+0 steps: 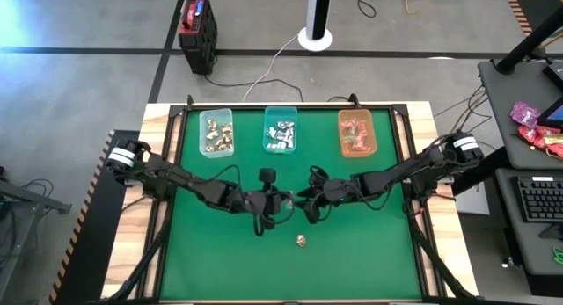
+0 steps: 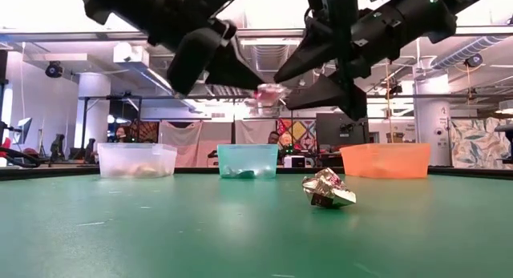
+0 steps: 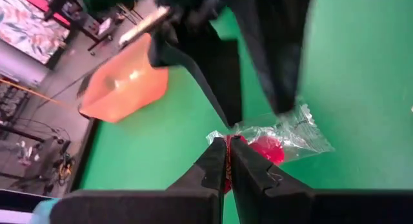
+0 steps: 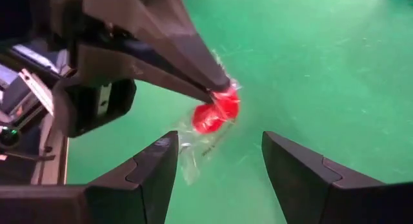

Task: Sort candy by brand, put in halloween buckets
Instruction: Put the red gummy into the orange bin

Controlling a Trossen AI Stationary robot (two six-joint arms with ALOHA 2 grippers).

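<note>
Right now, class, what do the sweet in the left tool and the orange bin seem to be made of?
The sweet, pinched by the left tool, looks like a glossy red candy in a thin, clear, crinkled plastic film, to judge by the glints. The orange bin appears to be a translucent, smooth plastic, since light glows through it.

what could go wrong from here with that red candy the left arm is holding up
The left tool pinches the red part of the candy, but it may slip out and drop onto the green mat.

The right tool is open right beside it; if the two arms close in further they might collide.

The orange bin sits well away, so a long carry adds drop risk.
</note>
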